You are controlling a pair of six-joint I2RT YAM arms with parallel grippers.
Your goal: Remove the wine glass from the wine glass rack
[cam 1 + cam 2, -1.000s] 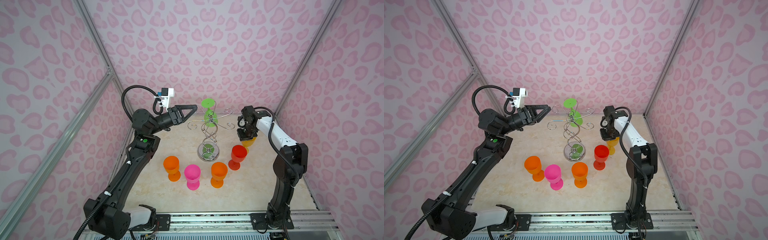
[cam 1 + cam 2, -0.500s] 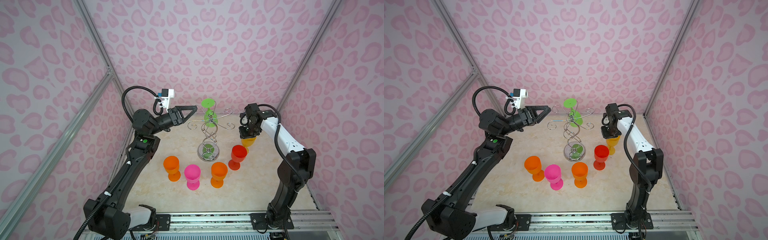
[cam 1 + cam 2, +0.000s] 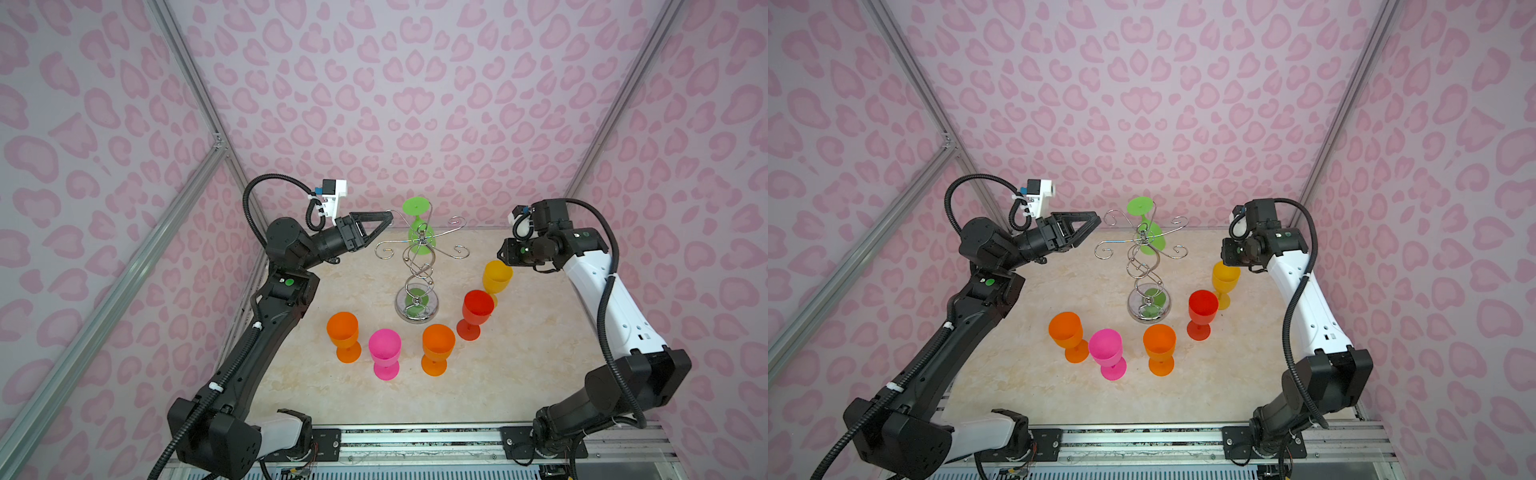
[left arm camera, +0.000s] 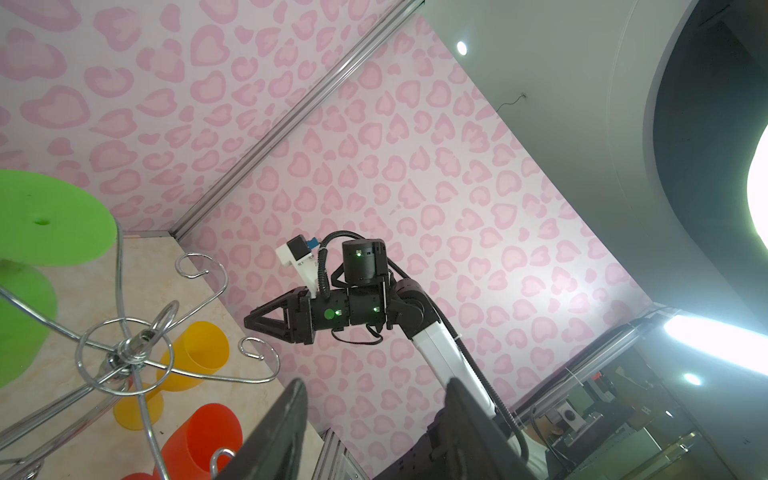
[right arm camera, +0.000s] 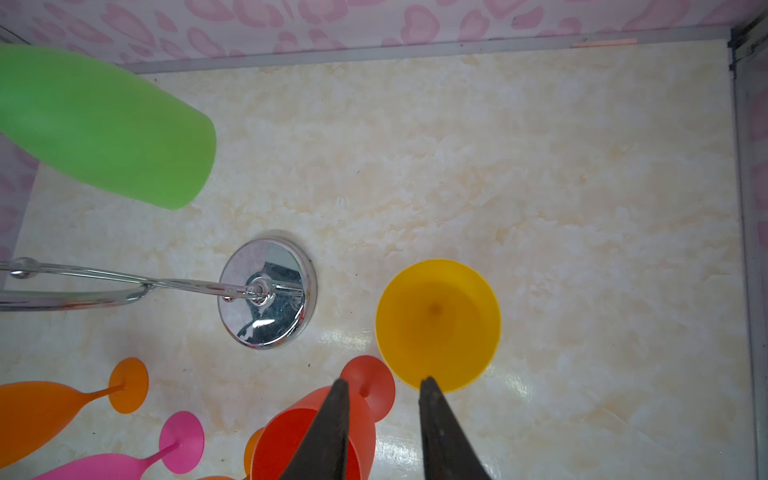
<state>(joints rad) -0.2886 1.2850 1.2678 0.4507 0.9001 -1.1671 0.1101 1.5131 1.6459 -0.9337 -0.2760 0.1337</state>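
The right gripper [image 5: 383,380] hangs over the marbled table [image 5: 561,199], its two dark fingers [image 5: 328,432] apart with nothing between them. Just past the tips a yellow glass [image 5: 438,324] stands upright, mouth up. One fingertip overlaps its near rim, though contact is hard to judge from here. Left of it stands the wine glass rack [image 5: 268,293] on its round mirrored base, with wire arms reaching left. The green wine glass [image 5: 104,124] shows blurred at the far left. Nearer, a red glass [image 5: 291,440] is partly hidden behind a finger, and an orange glass [image 5: 45,411] and a pink glass [image 5: 124,461] stand further left.
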